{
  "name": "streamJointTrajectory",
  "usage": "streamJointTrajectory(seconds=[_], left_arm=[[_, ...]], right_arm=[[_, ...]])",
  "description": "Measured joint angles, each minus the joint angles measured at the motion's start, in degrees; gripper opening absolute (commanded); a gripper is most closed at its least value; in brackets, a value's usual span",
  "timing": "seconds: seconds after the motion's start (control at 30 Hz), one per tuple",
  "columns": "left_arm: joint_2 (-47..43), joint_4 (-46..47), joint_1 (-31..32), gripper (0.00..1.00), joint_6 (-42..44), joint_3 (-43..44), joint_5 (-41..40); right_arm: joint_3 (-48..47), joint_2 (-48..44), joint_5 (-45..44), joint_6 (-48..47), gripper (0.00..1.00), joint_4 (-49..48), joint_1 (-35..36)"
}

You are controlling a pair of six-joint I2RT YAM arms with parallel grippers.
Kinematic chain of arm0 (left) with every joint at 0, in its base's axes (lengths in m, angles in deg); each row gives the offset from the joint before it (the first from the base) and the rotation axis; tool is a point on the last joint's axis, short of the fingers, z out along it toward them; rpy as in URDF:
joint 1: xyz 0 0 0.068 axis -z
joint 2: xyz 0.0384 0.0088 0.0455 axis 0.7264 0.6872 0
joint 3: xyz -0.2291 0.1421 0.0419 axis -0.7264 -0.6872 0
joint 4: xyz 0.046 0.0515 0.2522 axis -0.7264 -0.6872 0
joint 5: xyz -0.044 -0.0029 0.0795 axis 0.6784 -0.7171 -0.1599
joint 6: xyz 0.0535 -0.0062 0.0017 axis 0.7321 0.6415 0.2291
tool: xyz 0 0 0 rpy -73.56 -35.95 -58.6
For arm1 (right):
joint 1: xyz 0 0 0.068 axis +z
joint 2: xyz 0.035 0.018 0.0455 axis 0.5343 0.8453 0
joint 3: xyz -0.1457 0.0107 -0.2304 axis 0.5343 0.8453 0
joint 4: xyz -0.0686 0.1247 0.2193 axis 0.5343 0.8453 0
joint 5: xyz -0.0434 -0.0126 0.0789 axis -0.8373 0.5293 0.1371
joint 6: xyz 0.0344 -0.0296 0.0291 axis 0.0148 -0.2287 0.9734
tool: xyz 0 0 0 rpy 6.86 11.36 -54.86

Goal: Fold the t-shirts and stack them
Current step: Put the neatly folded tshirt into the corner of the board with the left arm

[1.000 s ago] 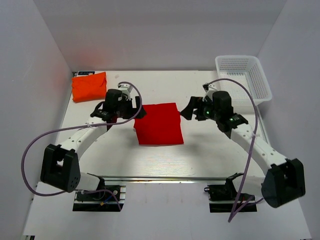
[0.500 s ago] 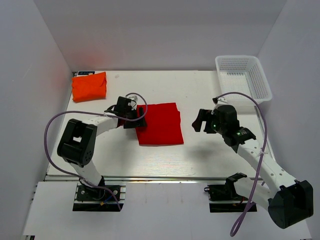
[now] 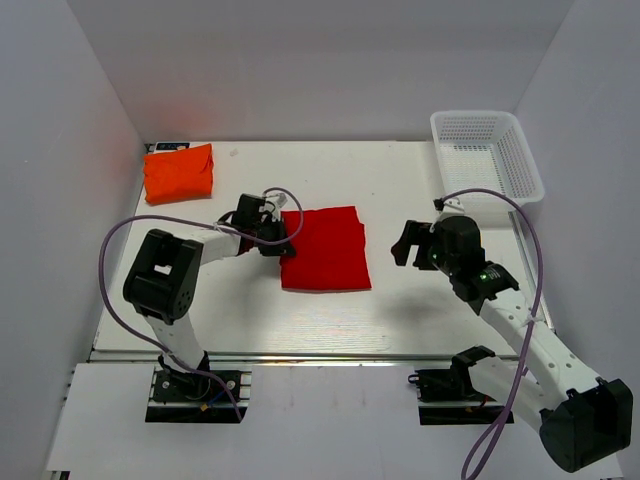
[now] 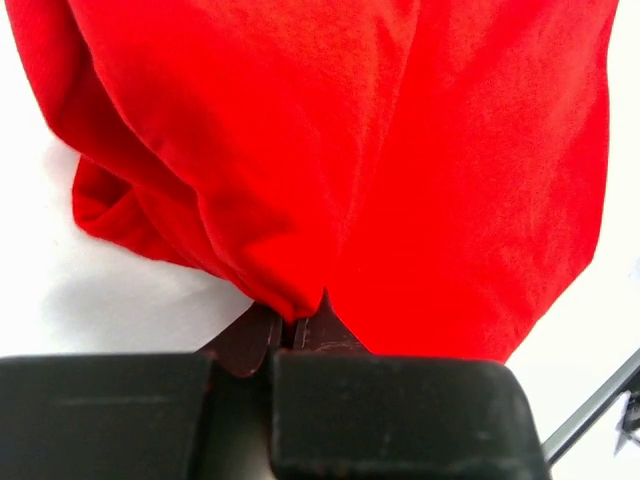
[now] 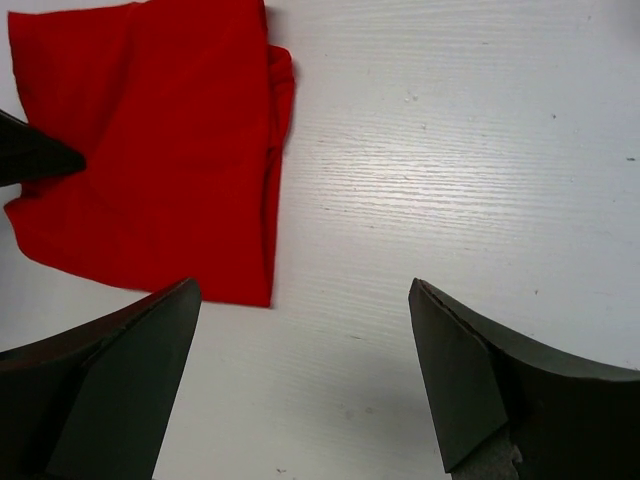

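Observation:
The folded red t-shirt (image 3: 325,248) lies flat in the middle of the table. My left gripper (image 3: 281,236) is at its left edge, shut on the red cloth; in the left wrist view the fabric (image 4: 330,150) bunches into the closed fingertips (image 4: 296,325). The orange t-shirt (image 3: 178,172) sits folded at the far left corner, untouched. My right gripper (image 3: 402,243) hovers to the right of the red shirt, open and empty. Through the right wrist camera the red shirt (image 5: 150,150) lies beyond its spread fingers (image 5: 130,370).
A white mesh basket (image 3: 487,153) stands at the far right corner. White walls close in the table on both sides and at the back. Purple cables loop off both arms.
My left gripper came down to the red shirt's left edge and shut on it. The right arm pulled back to the right, away from the shirt, staying open.

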Motion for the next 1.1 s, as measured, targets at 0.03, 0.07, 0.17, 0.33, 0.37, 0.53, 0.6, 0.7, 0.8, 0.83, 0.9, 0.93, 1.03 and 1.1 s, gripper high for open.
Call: streamJointTrajectory(seconds=[0.03,0.07,0.17,0.33,0.37,0.53,0.6,0.7,0.8,0.83,0.9,0.93,1.03,1.1], left_arm=[[0.2,-0.8,-0.1,0.0,1.2,1.0,0.0],[0.4,-1.9,-0.2,0.0,2.4,2.4,0.0],[0.6,-4.8,-0.5,0.0,7.2,7.9,-0.1],[0.6,-9.6,-2.1,0.0,16.2,17.7,-1.2],[0.6,-10.6,-2.6,0.0,17.9,19.5,-1.6],[0.8,-16.4,-6.1,0.0,24.8,26.7,-5.6],[1.1,-18.3,-8.0,0.0,27.3,29.4,-6.6],[2.4,-20.6,-10.9,0.0,31.1,34.2,-7.8],[5.0,-22.9,-13.7,0.0,34.7,39.8,-8.6],[6.3,-23.8,-14.7,0.0,36.0,42.1,-8.6],[8.9,-25.3,-16.5,0.0,38.3,46.4,-8.7],[10.6,-26.4,-17.4,0.0,39.3,48.8,-8.7],[15.6,-29.1,-20.2,0.0,42.0,55.8,-8.9],[18.9,-30.8,-22.1,0.0,43.6,60.1,-8.7]], right_arm=[[0.3,-0.1,-0.4,0.0,0.9,0.0,0.0],[0.7,-0.2,-0.8,0.0,0.9,0.0,0.0],[1.3,-0.3,-1.9,0.0,0.9,0.2,0.0],[1.6,-0.4,-3.6,-0.2,0.9,0.1,0.0],[1.6,-0.4,-3.9,-0.2,0.9,0.0,0.0],[1.7,-0.1,-5.4,-0.3,0.9,0.0,0.0],[1.7,0.5,-5.7,-0.4,0.9,-0.1,0.0],[1.7,2.0,-6.4,-0.6,0.9,-0.2,0.0],[1.6,4.2,-7.0,-0.6,0.9,-0.3,0.0],[1.3,4.9,-7.1,-0.6,0.9,-0.3,0.0],[0.6,6.8,-7.2,-0.6,0.9,-0.4,0.0],[0.1,7.8,-7.2,-0.6,0.9,-0.5,0.0],[-1.6,10.5,-7.1,-0.6,0.9,-0.5,0.0],[-2.8,12.3,-7.1,-0.6,0.9,-0.7,0.0]])
